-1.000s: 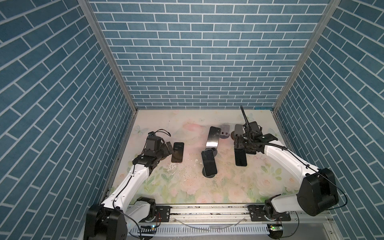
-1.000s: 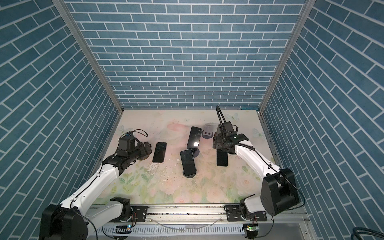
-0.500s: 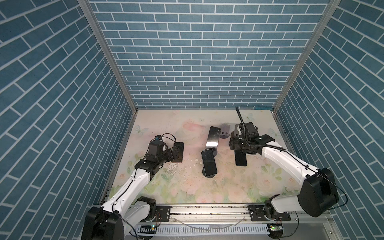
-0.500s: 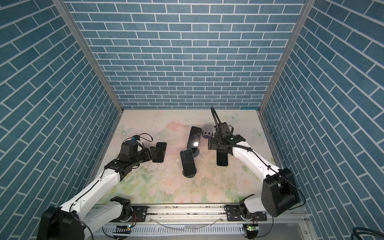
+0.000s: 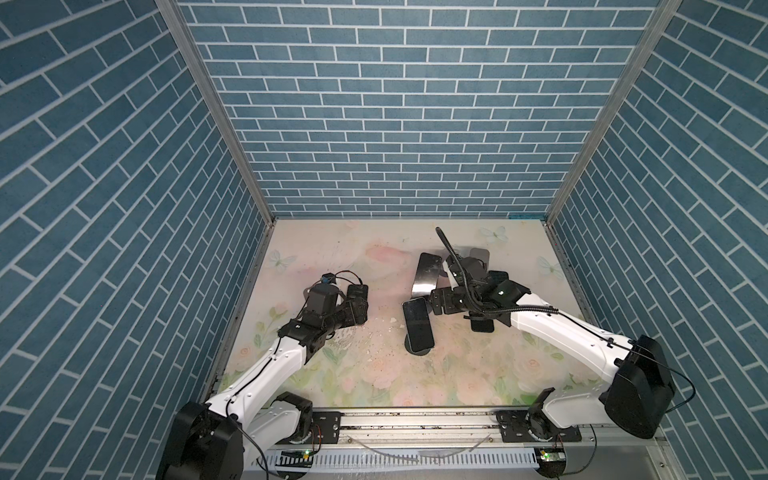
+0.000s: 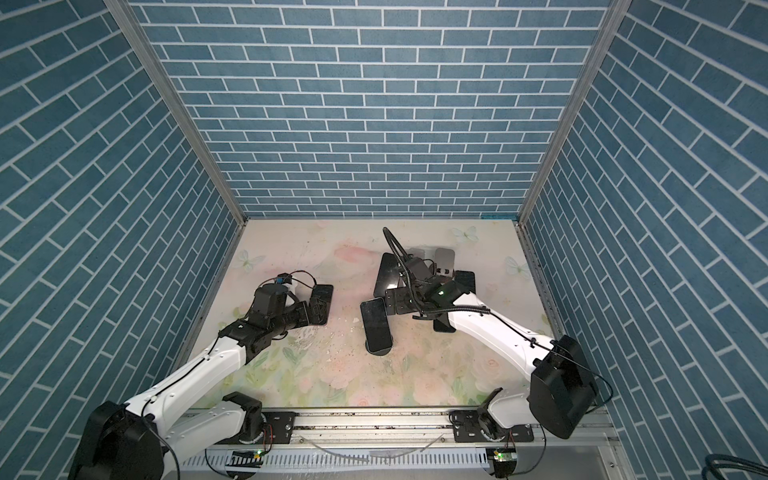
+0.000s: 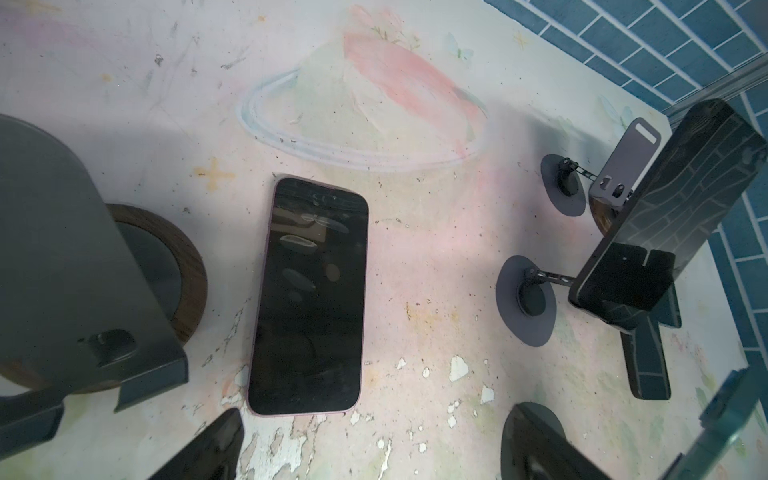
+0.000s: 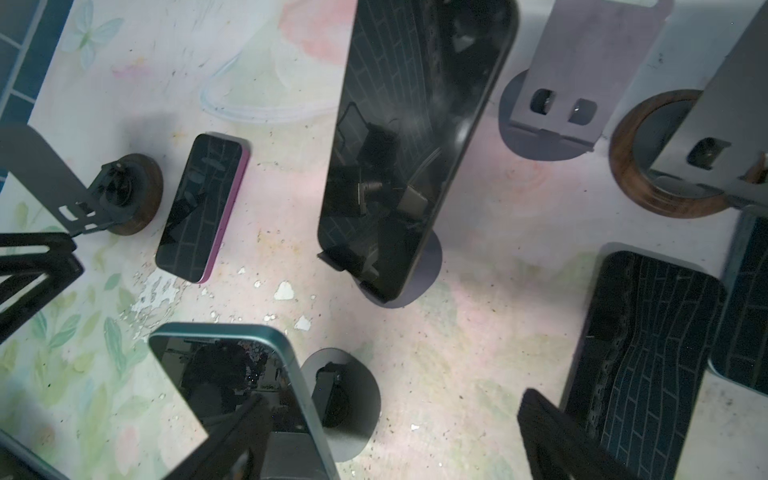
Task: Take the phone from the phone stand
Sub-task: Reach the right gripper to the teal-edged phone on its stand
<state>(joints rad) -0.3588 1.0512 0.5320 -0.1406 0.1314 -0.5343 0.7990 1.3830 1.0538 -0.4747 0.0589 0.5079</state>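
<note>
Phone (image 5: 417, 324) on stand (image 5: 419, 351), beside right end effector (image 5: 436, 301)

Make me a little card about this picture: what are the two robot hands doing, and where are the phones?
left hand: open, at the pink phone, which lies flat on the table
right hand: open, holding nothing, beside the top of the front phone
phones on stands: two, the front phone and the back phone
empty stand: a grey stand at the back
job: not done yet
</note>
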